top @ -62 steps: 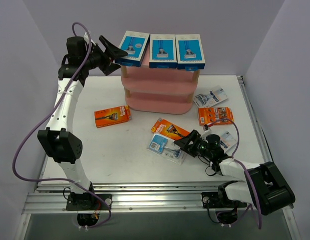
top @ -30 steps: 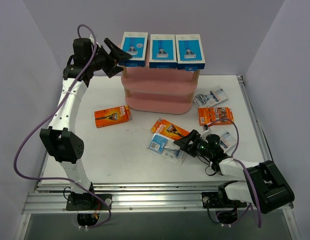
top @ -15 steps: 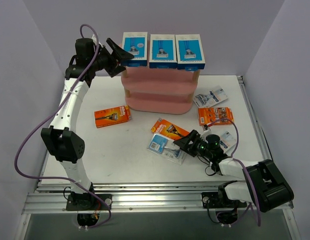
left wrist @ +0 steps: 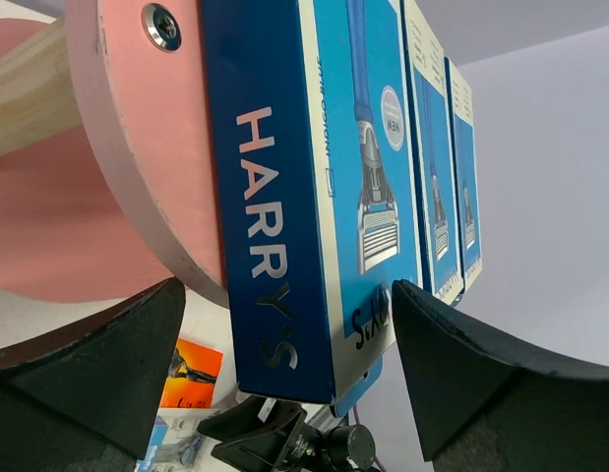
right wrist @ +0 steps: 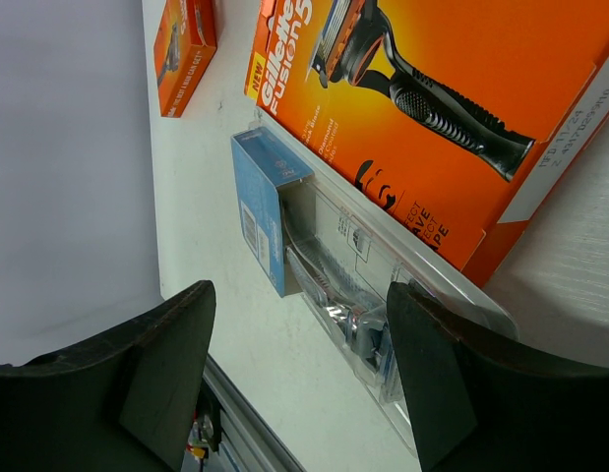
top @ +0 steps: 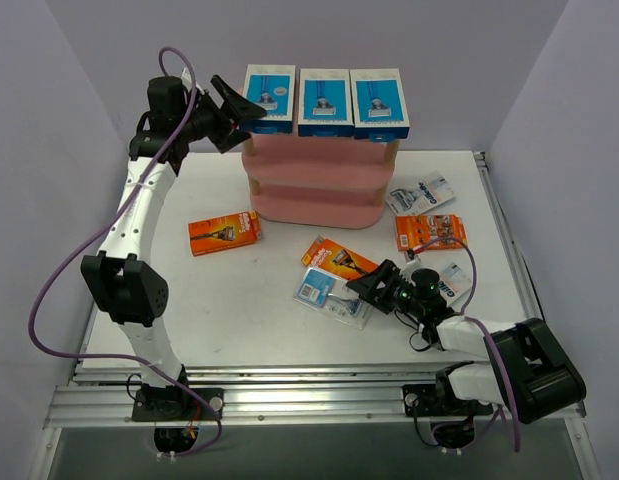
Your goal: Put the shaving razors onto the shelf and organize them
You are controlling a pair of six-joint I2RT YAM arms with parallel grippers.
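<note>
Straddling the left blue box (left wrist: 314, 197) atop the shelf (top: 314, 185), left gripper (top: 239, 106) jaws stand wide, gripping nothing. Right gripper (top: 372, 284) is spread wide and empty over a blister pack (right wrist: 334, 280).

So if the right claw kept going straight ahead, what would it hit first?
Probably the clear blister pack, lying just ahead of the open right gripper; the orange pack lies beyond.

The blue Harry's box (left wrist: 284, 197) is smooth printed card with a slight sheen. The pink shelf board (left wrist: 137, 167) looks matt and faintly grainy. Its screw (left wrist: 161, 27) is shiny metal and its post (left wrist: 24, 98) pale bare wood. The blister pack (right wrist: 353, 285) is clear glossy plastic, the orange Gillette pack (right wrist: 422, 108) glossy card. The counter (right wrist: 255, 344) is matt white.
</note>
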